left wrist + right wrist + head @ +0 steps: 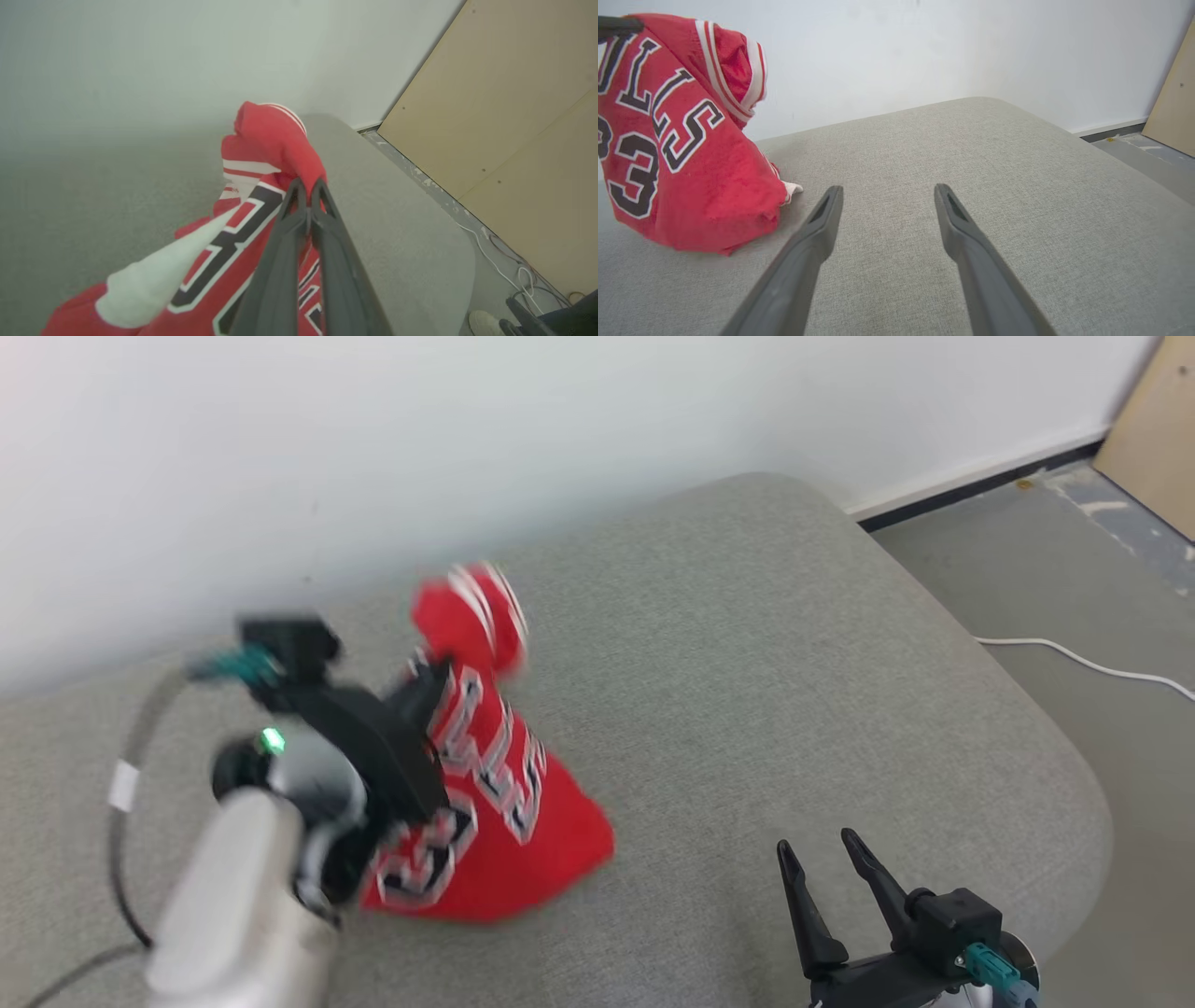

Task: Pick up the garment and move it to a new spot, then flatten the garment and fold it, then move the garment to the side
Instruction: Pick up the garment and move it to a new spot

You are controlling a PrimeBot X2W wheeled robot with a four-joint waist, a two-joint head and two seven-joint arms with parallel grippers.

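The red garment [271,135] is being gripped by the left hand [306,186], whose fingers are being pressed together on a bunched fold near the striped trim. Its upper part is thus being held raised at that hand's fingertips, while its lower edge is being left resting on the grey cushion [794,663] beneath that hand. The right hand [887,188] is being held released, fingers spread wide with nothing between them, just above the cushion, with the garment standing off to its left, apart from its fingertips.
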